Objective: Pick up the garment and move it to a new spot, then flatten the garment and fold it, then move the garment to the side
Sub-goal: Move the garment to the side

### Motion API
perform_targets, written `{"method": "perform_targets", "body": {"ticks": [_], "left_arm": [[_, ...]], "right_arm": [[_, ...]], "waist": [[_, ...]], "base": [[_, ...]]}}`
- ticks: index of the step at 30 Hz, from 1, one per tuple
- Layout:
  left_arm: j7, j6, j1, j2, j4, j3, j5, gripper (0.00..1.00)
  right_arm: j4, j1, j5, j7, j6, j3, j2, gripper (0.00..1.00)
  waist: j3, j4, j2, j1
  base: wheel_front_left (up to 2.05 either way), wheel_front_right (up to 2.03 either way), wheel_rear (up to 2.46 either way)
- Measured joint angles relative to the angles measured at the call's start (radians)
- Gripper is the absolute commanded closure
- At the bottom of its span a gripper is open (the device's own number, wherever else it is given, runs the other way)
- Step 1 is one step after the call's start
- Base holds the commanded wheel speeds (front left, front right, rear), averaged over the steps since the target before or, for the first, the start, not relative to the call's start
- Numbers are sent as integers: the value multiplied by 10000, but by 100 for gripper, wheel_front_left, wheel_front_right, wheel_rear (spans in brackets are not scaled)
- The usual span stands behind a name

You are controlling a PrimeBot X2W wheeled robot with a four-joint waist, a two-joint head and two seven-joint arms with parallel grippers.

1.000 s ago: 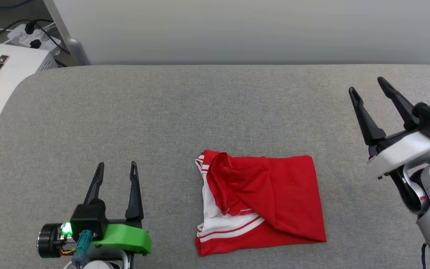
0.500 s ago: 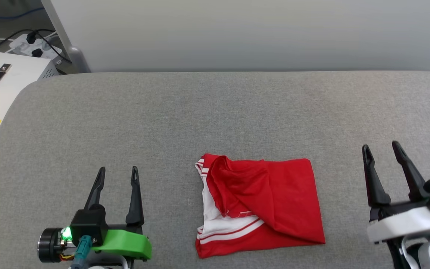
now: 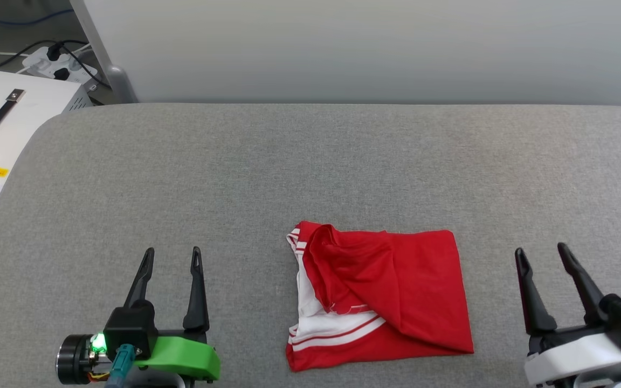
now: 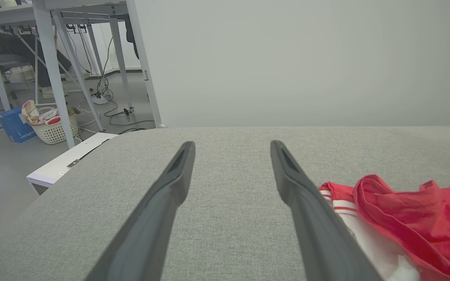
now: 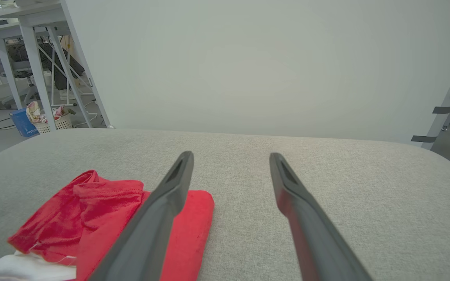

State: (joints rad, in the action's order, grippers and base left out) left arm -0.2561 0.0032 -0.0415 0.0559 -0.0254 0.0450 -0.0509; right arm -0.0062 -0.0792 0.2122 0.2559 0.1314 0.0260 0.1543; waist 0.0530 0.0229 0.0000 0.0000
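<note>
Right tool (image 3: 541, 248) lowered, fingers apart, left tool (image 3: 173, 249) also open

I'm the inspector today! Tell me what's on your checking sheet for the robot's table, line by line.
Surface: grey padded tabletop, smooth, rounded corners.
Job's things: garment, red with white striped trim, folded into a rough rectangle, lying between the arms.
Clutter: nothing seen.
End effectors: left end effector open, empty; right end effector open, empty; both apart from the garment.
Cables: black cables plugged into a power strip on the floor, off the table.
Surroundings: white box at the left, pale wall behind, white basket on the floor.
</note>
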Motion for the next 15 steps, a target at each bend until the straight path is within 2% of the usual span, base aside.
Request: {"method": "perform_targets", "body": {"ticks": [5,6,8,12,15], "left_arm": [[0,0,12,-2,-71,6,0,0],[0,0,26,-6,-98,6,0,0],[0,0,30,-6,-104,-6,0,0],[0,0,58,-10,-119,-13,0,0],[0,0,81,-12,-132,-33,0,0]], "right_arm": [[-186,815,138,0,0,-107,610,0],[-303,1729,290,-54,0,-50,1289,0],[-339,2342,433,-337,0,144,1764,0],[-299,3606,1177,-1453,0,763,2596,0],[-111,4223,2054,-2744,0,1394,3124,0]], "waist": [[103,54,0,0],[193,87,0,0],[253,98,0,0],[368,141,0,0],[442,188,0,0]], "base": [[0,0,0],[0,0,0],[0,0,0],[0,0,0],[0,0,0]]}}
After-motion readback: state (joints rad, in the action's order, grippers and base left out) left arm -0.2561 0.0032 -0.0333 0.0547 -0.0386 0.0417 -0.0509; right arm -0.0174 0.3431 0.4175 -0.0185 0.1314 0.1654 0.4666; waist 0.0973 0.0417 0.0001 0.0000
